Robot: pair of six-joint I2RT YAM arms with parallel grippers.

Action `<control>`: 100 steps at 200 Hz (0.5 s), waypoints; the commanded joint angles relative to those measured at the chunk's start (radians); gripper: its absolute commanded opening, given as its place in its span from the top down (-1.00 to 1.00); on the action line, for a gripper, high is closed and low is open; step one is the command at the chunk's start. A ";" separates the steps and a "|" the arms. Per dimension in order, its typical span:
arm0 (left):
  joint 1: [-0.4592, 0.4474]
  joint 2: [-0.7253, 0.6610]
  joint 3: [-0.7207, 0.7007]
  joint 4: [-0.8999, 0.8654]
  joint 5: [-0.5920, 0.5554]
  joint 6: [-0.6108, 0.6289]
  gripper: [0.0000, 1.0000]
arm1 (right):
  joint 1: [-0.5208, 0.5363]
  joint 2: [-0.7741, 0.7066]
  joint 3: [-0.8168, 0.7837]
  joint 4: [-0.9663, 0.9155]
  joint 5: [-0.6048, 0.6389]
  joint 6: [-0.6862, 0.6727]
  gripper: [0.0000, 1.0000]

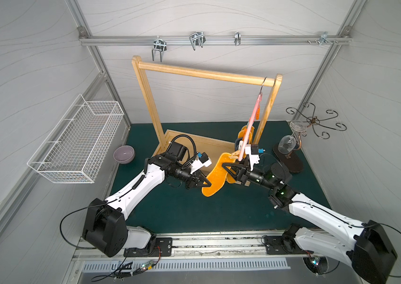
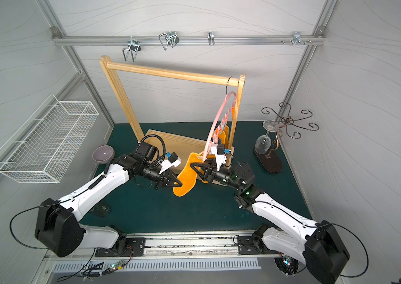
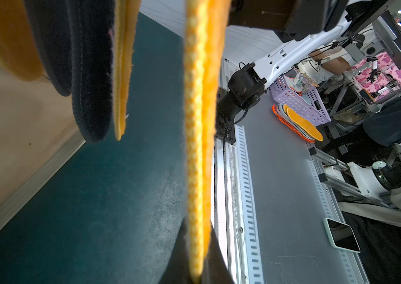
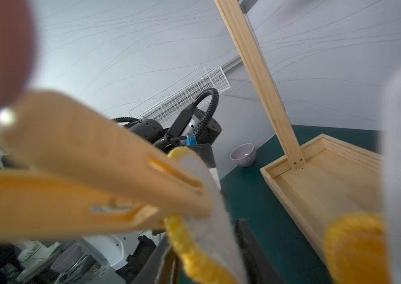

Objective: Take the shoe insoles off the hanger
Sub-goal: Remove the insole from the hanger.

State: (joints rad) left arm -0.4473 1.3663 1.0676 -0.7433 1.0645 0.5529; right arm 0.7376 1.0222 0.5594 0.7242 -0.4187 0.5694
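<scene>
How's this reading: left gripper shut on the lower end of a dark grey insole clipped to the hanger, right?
Wrong colour: the left gripper is shut on an orange insole, not dark grey; both top views show it. Lower end, clipped to the hanger: correct.

Lies covered edge to edge by a dark green mat [image 1: 194, 216], bordered by a metal rail [image 1: 194, 242] along the near side. Bears at the back middle the shallow tray-like base [image 1: 209, 147] of a tall wooden rack [image 1: 204, 72], set askew. Holds a lilac bowl [image 1: 123, 154] upright at the back left, well apart from that base. Carries at the back right the dark oval foot [image 1: 290, 163] of a wire glass stand [image 1: 313, 120], near the rack's right post.
</scene>
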 commanded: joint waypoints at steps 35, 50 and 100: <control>-0.004 -0.018 0.023 -0.024 -0.004 0.076 1.00 | 0.005 -0.184 -0.086 -0.005 0.047 -0.253 -0.24; -0.004 -0.017 0.015 -0.020 -0.003 0.085 1.00 | 0.004 -0.239 -0.112 -0.016 0.064 -0.325 -0.30; -0.010 -0.019 -0.009 -0.040 0.004 0.167 1.00 | -0.002 -0.344 -0.134 -0.138 0.130 -0.502 -0.49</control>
State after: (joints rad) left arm -0.4477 1.3655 1.0641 -0.7624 1.0477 0.6258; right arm 0.7376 0.6956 0.4206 0.6632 -0.3126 0.2016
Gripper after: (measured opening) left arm 0.076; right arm 0.741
